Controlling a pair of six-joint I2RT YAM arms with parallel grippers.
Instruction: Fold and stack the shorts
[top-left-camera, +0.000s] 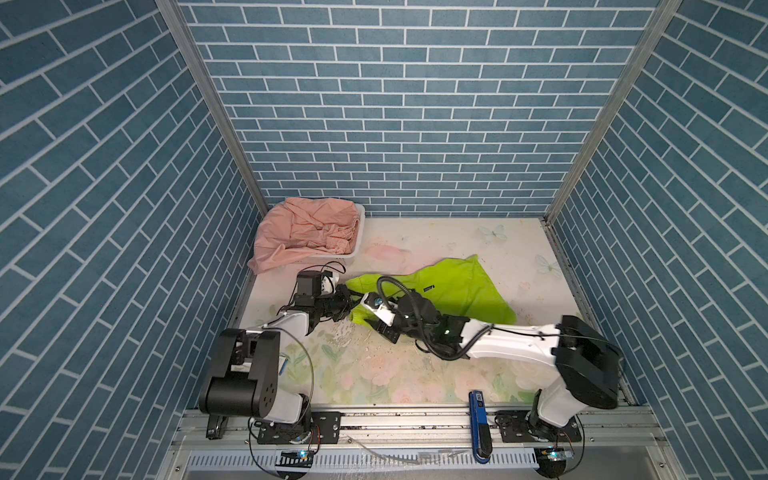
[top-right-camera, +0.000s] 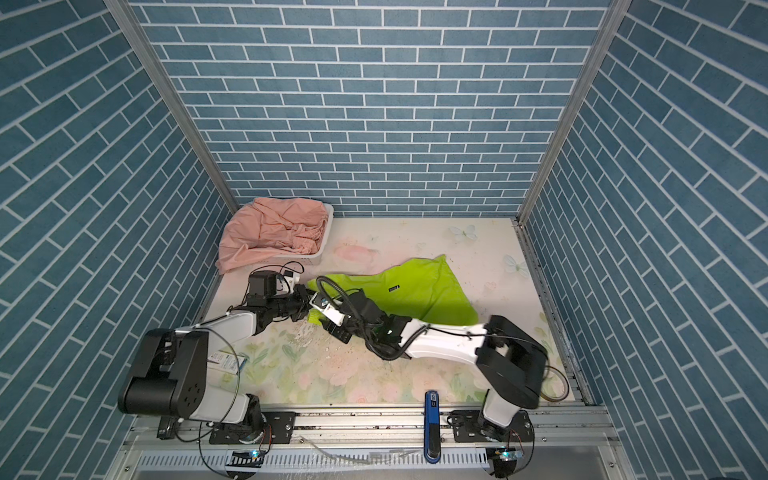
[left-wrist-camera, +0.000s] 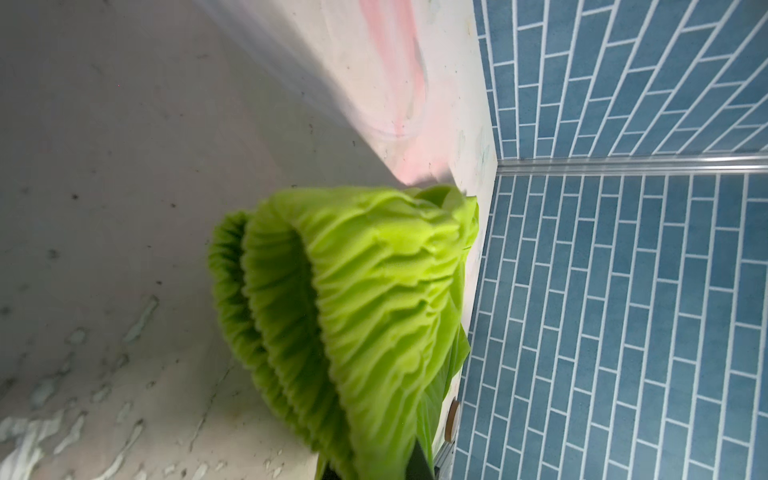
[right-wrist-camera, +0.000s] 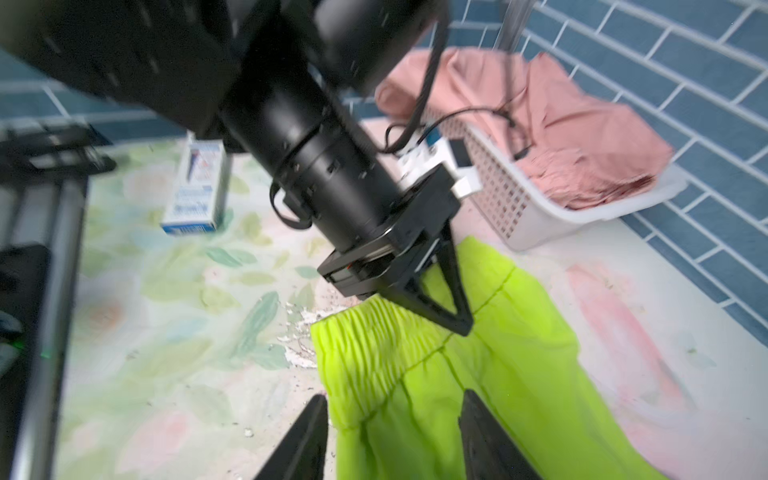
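Right wrist view: found the left gripper with jaws together, pinched on the gathered waistband of the lime-green shorts. Found the right gripper just beside it on the same band, jaws apart, straddling green cloth without clamping it. Judged the left arm to be the one holding the cloth, and the right only poised over it.

Traced, in both top views, the long axis of the green shorts straight away from the left gripper's tips and on past the right gripper's wrist, flat on the table. Saw the waistband bunched and raised at the left gripper, deeply ribbed up close, and the rest smooth, with a small black logo.

Noted the salmon-pink shorts well behind the left gripper, crumpled and spilling over the white basket, touched by neither gripper. Judged that any coming pull or spread should run along that long axis.
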